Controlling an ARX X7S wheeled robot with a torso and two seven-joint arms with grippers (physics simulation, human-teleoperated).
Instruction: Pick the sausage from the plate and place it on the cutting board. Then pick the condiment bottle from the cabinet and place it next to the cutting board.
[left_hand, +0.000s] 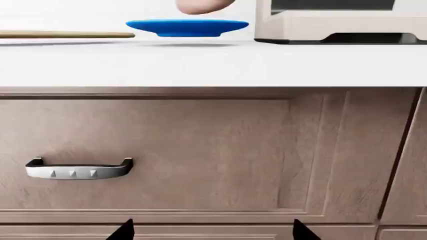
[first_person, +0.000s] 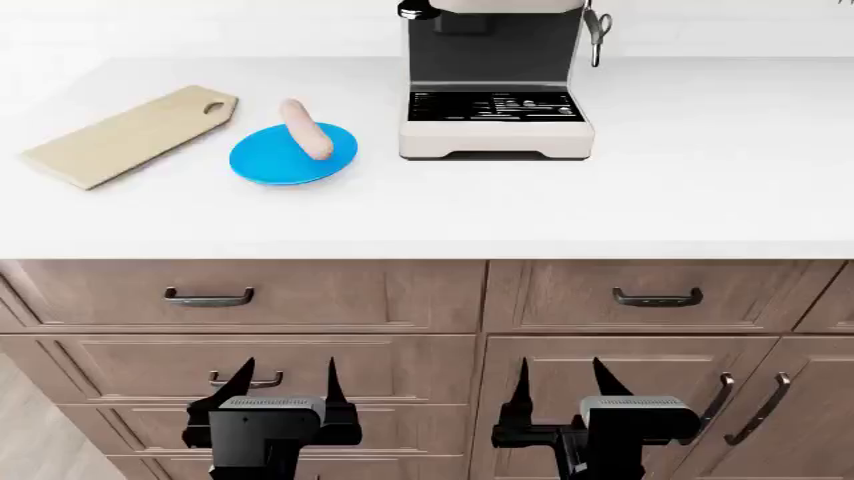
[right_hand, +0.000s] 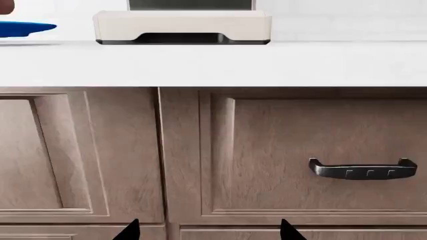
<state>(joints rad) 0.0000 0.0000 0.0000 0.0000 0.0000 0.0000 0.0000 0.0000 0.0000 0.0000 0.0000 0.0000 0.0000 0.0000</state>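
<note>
A pale pink sausage (first_person: 306, 128) lies across the far edge of the blue plate (first_person: 274, 160) on the white counter. Left of the plate lies the tan cutting board (first_person: 127, 135), its oval hole toward the plate. In the left wrist view the plate (left_hand: 187, 27) shows edge-on with the sausage (left_hand: 203, 6) above it and the board (left_hand: 67, 34) beside it. My left gripper (first_person: 283, 385) and right gripper (first_person: 561, 385) hang low in front of the drawers, both open and holding nothing. The condiment bottle and the cabinet holding it are out of view.
A coffee machine (first_person: 497, 80) stands on the counter right of the plate. Below the counter edge (first_person: 427, 250) are wooden drawers with dark handles (first_person: 208, 297) (first_person: 657, 297) and cabinet doors at the lower right (first_person: 761, 410).
</note>
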